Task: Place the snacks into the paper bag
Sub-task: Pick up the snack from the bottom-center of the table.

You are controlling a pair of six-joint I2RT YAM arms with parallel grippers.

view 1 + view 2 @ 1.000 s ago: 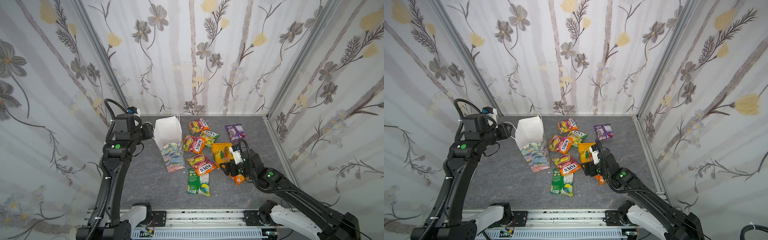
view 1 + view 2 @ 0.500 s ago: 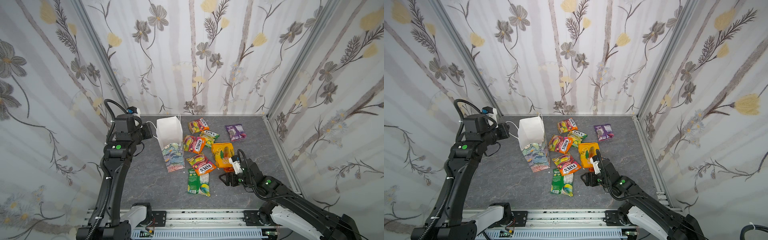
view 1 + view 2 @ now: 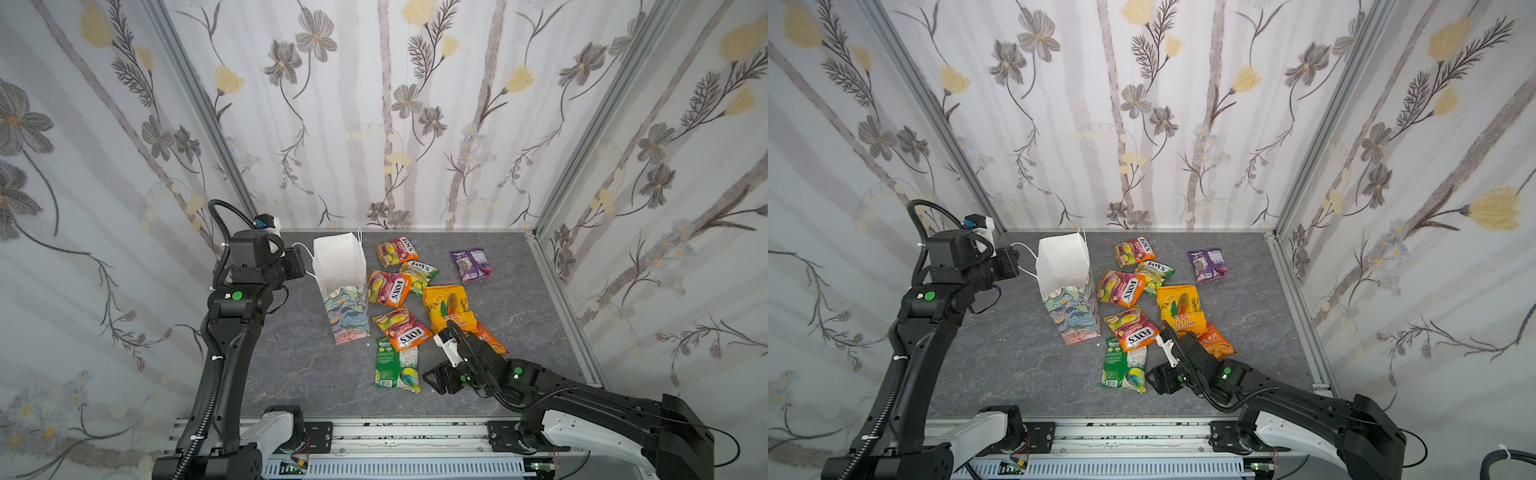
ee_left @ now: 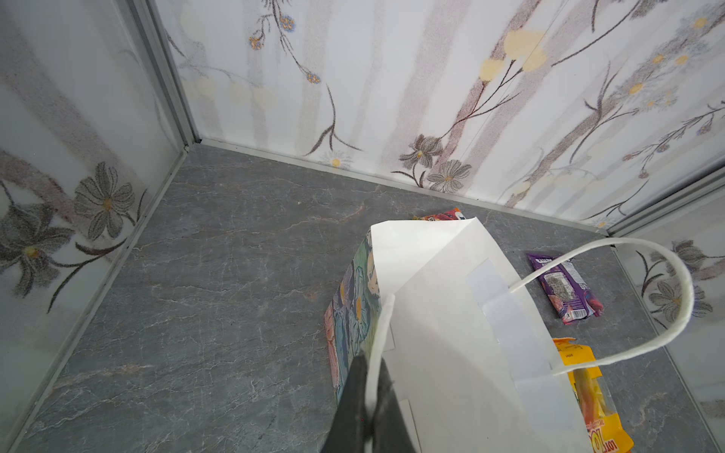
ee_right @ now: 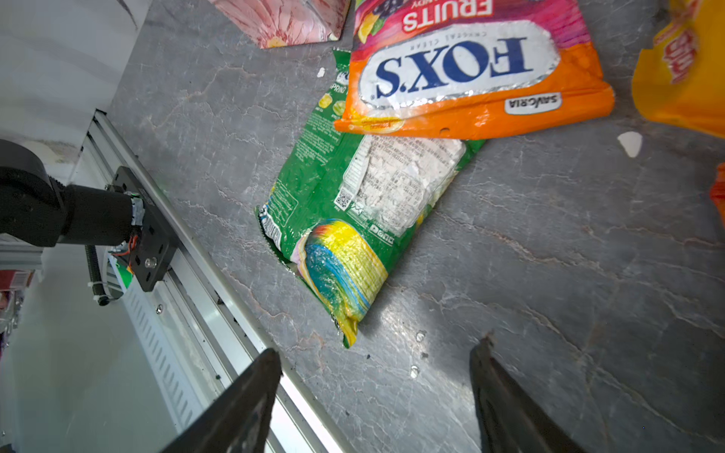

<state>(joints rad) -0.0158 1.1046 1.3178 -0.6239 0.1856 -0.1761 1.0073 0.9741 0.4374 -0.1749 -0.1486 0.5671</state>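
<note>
The left end effector (image 4: 370, 364) is clenching the paper bag (image 4: 443, 313); the right end effector (image 5: 379, 347), released, is hovering at the green-white packet's (image 5: 353, 196) three o'clock, likely risking a slip off its flat glossy film.

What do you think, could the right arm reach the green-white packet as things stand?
Probably yes: the right gripper hangs open beside the green-white packet; only a FOX'S packet overlaps its far end.

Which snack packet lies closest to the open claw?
The green-and-white packet, just ahead of the open right gripper. It alone lies by the front rail; an orange FOX'S packet overlaps its far end.
</note>
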